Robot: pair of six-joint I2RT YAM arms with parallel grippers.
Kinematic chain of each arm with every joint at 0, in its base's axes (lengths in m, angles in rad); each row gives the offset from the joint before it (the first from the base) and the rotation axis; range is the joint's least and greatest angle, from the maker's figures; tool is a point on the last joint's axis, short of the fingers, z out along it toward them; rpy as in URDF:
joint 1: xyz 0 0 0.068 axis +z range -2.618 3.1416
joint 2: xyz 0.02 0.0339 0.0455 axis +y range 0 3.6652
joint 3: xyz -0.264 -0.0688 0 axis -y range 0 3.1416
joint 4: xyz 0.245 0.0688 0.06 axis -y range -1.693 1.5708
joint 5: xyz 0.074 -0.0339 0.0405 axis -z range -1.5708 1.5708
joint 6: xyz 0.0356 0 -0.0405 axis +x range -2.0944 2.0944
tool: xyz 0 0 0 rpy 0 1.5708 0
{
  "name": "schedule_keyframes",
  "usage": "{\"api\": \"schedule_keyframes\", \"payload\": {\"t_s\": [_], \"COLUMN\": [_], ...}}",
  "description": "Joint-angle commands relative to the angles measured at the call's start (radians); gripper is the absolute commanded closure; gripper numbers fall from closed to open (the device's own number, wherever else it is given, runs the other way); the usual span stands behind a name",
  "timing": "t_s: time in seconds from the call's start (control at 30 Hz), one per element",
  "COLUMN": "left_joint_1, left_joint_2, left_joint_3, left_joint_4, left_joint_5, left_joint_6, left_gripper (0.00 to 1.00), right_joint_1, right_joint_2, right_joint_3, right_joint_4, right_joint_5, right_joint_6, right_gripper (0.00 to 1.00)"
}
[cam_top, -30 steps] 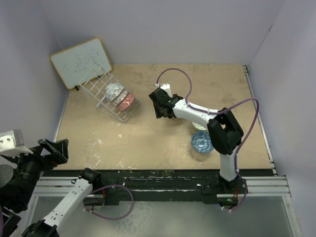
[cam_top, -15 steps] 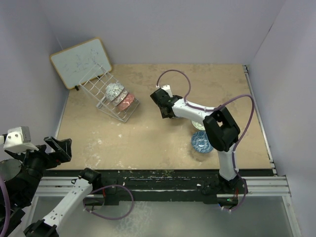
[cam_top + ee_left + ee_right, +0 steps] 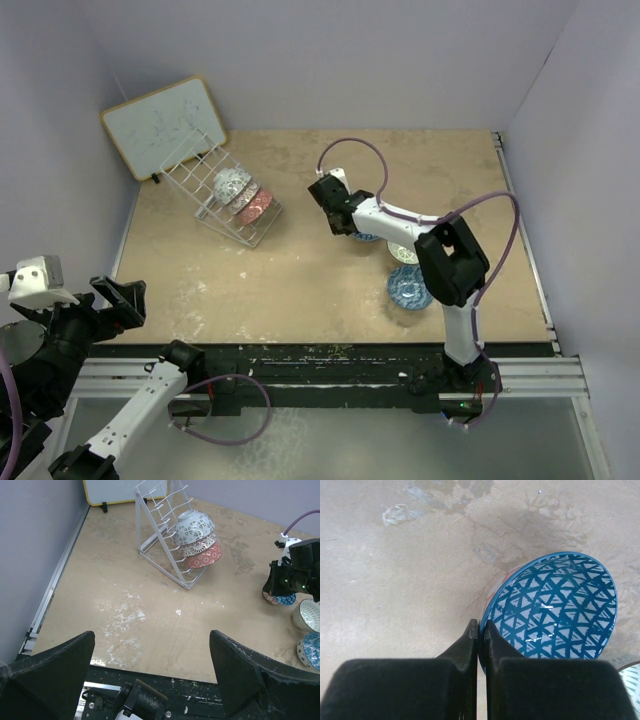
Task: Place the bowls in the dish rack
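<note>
Our right hand (image 3: pixel 481 630) just clamped shut on the blue triangle-patterned bowl (image 3: pixel 555 610) rim (three already sit in the dish rack (image 3: pixel 197 172)), so lifting looks next.

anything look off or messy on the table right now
Nothing spilled or broken. The table has white scuffed patches near its front-left. In the dish rack three bowls lean bunched together at one end rather than spaced along the wires.
</note>
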Motion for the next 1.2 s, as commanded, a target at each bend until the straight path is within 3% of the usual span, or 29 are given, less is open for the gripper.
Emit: {"api": "schedule_keyframes", "payload": {"t_s": [0.0,0.2,0.37,0.57,0.8,0.97,1.17], "left_joint_1": [-0.006,-0.006,-0.006,-0.006,-0.007,-0.006,-0.006], "left_joint_2": [-0.005,-0.011,-0.007,-0.003,0.005,0.013,0.018], "left_joint_3": [0.006,0.019,0.047,0.080,0.112,0.145,0.155], "left_joint_4": [0.042,0.032,0.018,0.003,-0.010,-0.029,-0.046], "left_joint_5": [-0.011,-0.007,-0.006,-0.010,-0.003,-0.013,-0.025], "left_joint_6": [-0.011,-0.016,-0.015,-0.005,-0.005,-0.005,-0.003], "left_gripper": [0.01,0.01,0.01,0.01,0.01,0.01,0.01], "right_joint_1": [-0.004,-0.009,-0.009,-0.010,-0.009,-0.002,0.024], "right_joint_2": [-0.101,-0.211,-0.293,-0.318,-0.141,0.004,0.129], "right_joint_3": [0.039,0.069,0.063,0.069,0.182,0.251,0.318], "right_joint_4": [0.073,0.230,0.467,0.802,1.219,1.472,1.629], "right_joint_5": [-0.147,-0.352,-0.596,-0.771,-0.879,-0.861,-0.786], "right_joint_6": [0.005,0.101,0.211,0.399,0.702,0.889,1.015], "right_gripper": [1.00,1.00,1.00,1.00,1.00,1.00,1.00]}}
